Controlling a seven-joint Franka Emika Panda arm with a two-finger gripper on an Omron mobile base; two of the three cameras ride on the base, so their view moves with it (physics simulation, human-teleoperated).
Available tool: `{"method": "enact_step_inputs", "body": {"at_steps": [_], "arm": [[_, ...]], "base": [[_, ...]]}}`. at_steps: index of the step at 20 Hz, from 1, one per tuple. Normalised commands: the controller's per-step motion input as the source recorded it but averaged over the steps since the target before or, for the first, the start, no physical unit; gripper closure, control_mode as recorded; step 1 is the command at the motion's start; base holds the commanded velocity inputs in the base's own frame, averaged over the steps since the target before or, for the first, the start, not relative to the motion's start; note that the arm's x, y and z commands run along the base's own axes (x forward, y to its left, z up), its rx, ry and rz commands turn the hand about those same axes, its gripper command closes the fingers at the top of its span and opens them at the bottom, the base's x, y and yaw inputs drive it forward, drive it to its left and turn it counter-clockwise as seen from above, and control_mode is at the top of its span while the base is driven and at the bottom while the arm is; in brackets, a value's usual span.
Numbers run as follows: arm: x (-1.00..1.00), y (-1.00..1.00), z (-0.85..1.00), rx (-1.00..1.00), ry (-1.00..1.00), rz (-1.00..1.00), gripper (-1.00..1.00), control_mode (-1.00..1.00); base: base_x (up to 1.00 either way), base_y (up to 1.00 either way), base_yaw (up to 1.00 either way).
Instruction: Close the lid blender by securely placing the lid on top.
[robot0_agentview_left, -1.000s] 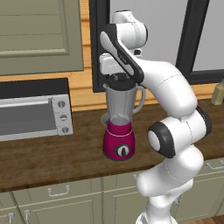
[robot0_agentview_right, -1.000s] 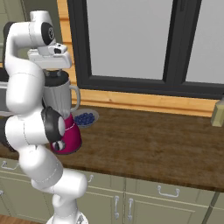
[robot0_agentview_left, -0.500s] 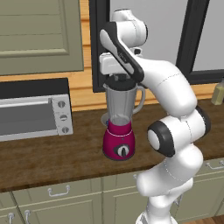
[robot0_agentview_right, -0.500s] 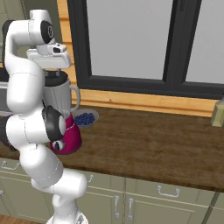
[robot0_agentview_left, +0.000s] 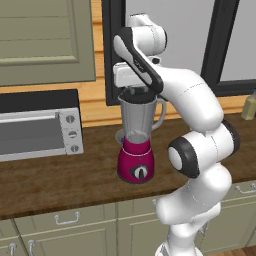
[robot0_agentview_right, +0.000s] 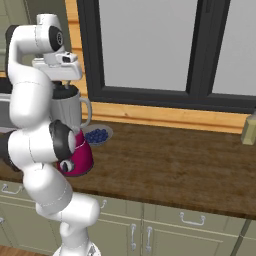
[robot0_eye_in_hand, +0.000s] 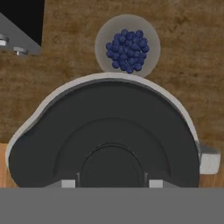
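The blender (robot0_agentview_left: 136, 150) stands on the wooden counter: a magenta base with a dial under a tall clear grey jar (robot0_agentview_right: 67, 112) with a side handle. The black lid (robot0_eye_in_hand: 109, 131) lies level inside the jar's rim, its raised centre at the bottom of the hand view. My gripper (robot0_agentview_left: 134, 90) points straight down over the jar's mouth (robot0_agentview_right: 62, 86). Its fingertips (robot0_eye_in_hand: 68, 183) stand on either side of the raised centre, shut on the lid (robot0_agentview_left: 136, 94).
A silver toaster oven (robot0_agentview_left: 37, 130) stands to the left of the blender. Just behind the blender is a shallow bowl of blueberries (robot0_eye_in_hand: 127, 48) (robot0_agentview_right: 97, 135). A window frame (robot0_agentview_right: 150, 97) runs along the back wall. A bottle (robot0_agentview_right: 248, 127) sits at the far right.
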Motion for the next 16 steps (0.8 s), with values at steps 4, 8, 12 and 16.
{"method": "enact_step_inputs", "body": {"at_steps": [4,8,12,16], "arm": [[0.00,0.01,-0.19,0.00,0.12,0.00,1.00,-1.00],[0.00,0.00,-0.01,0.00,0.00,0.00,1.00,-1.00],[0.00,0.00,-0.02,0.00,-0.08,0.00,1.00,-1.00],[0.00,0.00,-0.07,0.00,-0.14,0.00,1.00,-1.00]], "base": [[0.00,0.00,0.00],[0.00,0.00,0.00],[0.00,0.00,0.00],[0.00,0.00,0.00]]}}
